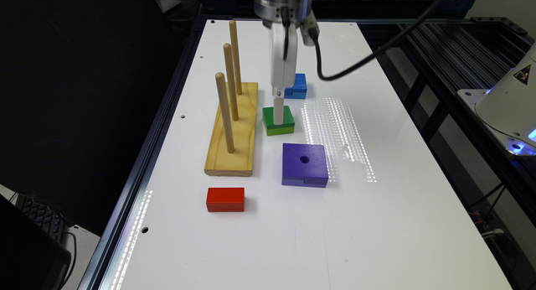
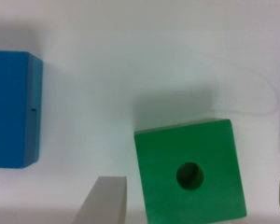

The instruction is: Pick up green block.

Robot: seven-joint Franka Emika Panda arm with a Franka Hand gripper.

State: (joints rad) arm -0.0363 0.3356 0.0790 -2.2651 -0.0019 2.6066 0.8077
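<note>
The green block point(image 1: 270, 117) lies flat on the white table point(image 1: 377, 223), just to the exterior view's right of the wooden peg board. My gripper point(image 1: 279, 116) hangs straight down over it, its white finger crossing the block's top. In the wrist view the green block point(image 2: 191, 175) shows its dark top and round centre hole. My gripper point(image 2: 194, 200) is open, with one grey fingertip point(image 2: 107, 200) on one side of the block and the other fingertip at the frame edge on the opposite side. A small gap of table shows between each fingertip and the block.
A wooden base with three upright pegs point(image 1: 234, 130) stands close beside the green block. A blue block point(image 1: 298, 85) lies just behind it, also seen as the blue block point(image 2: 14, 109). A purple block point(image 1: 304, 164) and a red block point(image 1: 225, 199) lie nearer the front. The table edge point(image 1: 138, 189) has a dark frame.
</note>
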